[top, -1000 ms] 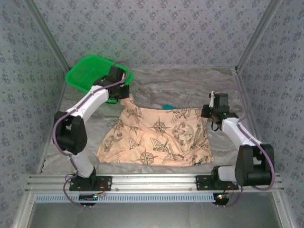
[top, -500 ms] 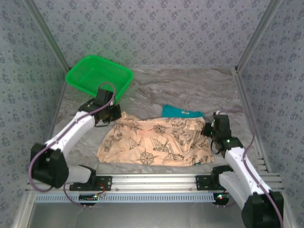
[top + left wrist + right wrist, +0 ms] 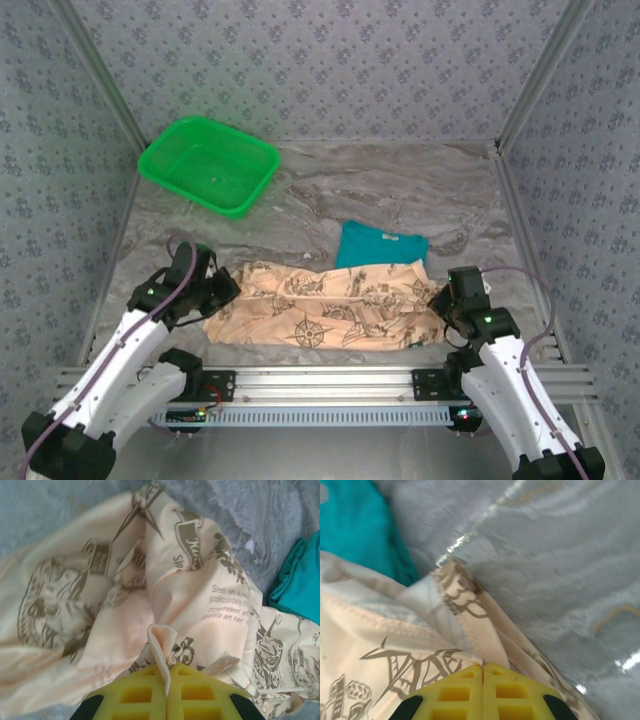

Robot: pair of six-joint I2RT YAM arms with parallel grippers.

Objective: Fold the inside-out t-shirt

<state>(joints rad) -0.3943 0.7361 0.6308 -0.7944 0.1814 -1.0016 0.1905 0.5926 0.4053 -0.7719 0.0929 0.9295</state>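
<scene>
Doubling the inside-out t-shirt (image 3: 330,310) over on the desk (image 3: 400,190), it seems: left fingers (image 3: 135,695) at nine o'clock, right fingers (image 3: 455,695) at three, each clamped on its edge; next likely calls for a clean release.

Green basket (image 3: 208,165), teal garment (image 3: 380,245)

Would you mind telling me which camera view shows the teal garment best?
The top external view: most of the teal garment lies flat beyond the inside-out t-shirt. The left wrist view catches its edge at the right; the right wrist view, a corner at top left.
</scene>
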